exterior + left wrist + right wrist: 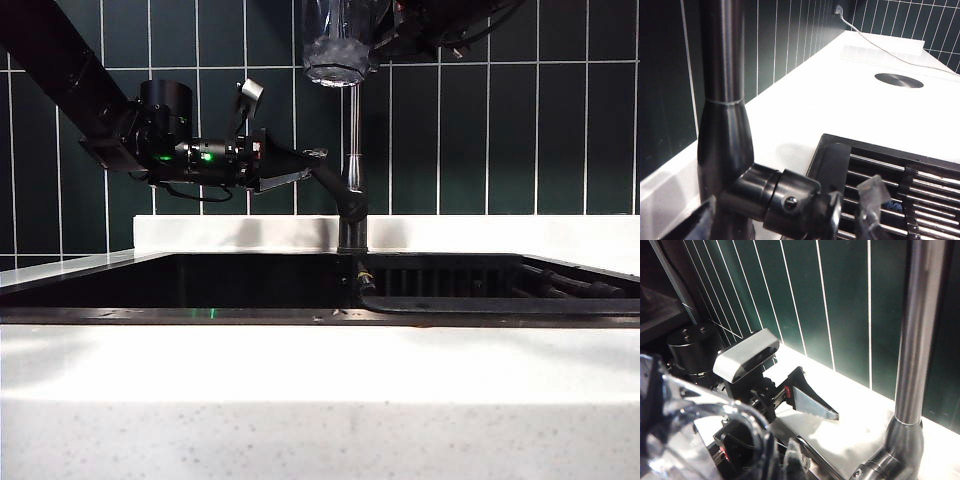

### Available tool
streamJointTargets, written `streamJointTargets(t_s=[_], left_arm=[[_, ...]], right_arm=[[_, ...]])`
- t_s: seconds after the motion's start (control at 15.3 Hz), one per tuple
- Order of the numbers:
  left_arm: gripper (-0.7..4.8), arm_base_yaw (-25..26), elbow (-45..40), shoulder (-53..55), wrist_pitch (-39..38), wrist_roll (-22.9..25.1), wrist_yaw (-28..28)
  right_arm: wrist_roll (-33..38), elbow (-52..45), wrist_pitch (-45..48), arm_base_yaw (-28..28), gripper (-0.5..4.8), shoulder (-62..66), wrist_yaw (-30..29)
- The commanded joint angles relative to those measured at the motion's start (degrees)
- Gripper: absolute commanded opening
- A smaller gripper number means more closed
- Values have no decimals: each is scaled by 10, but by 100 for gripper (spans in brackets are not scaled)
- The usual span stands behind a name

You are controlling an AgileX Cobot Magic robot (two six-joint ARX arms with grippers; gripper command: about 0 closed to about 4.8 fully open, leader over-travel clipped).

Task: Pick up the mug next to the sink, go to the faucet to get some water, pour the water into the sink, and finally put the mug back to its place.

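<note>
- Your left gripper (312, 165) sits at the left of the exterior view, pointing level to the right at the grey angled lever handle (330, 185) of the faucet. Its jaws are spread wide, one finger on the wall side of the lever and one on the front side, with nothing clamped between them.
- In the right wrist view you can see one triangular finger (812, 402) of that left gripper, its tip near the faucet base and not visibly touching it.
- In the left wrist view the lever's hub (790, 202) is right in front of the camera, with a clear fingertip (871, 192) just beside its end. I cannot tell from this view whether they touch.
- The tall thin metal faucet (352, 150) rises from a dark cylindrical base at the far edge of the sink, centre of frame.
- The clear faceted glass mug (340, 50) is at the top edge of the exterior view, directly over the faucet pipe, thick base downward. It is above and to the right of your left gripper, well apart from it.
- Your right gripper (385, 35) comes in from the top right and is closed on the mug. Its fingertips are mostly cut off by the frame.
- The wide black rectangular sink (180, 285) lies below, set in white speckled counter (320, 400), with the ribbed black rack (450, 275) on its right side.
</note>
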Motion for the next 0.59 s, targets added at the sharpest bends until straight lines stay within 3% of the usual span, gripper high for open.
streamJointTargets(t_s=[0.07, 0.59], left_arm=[[363, -1, 2, -2, 3, 5, 0], [363, -6, 2, -2, 3, 10, 0]], right_arm=[[1, 4, 12, 0, -6, -4, -3], [1, 4, 12, 0, -6, -4, -3]])
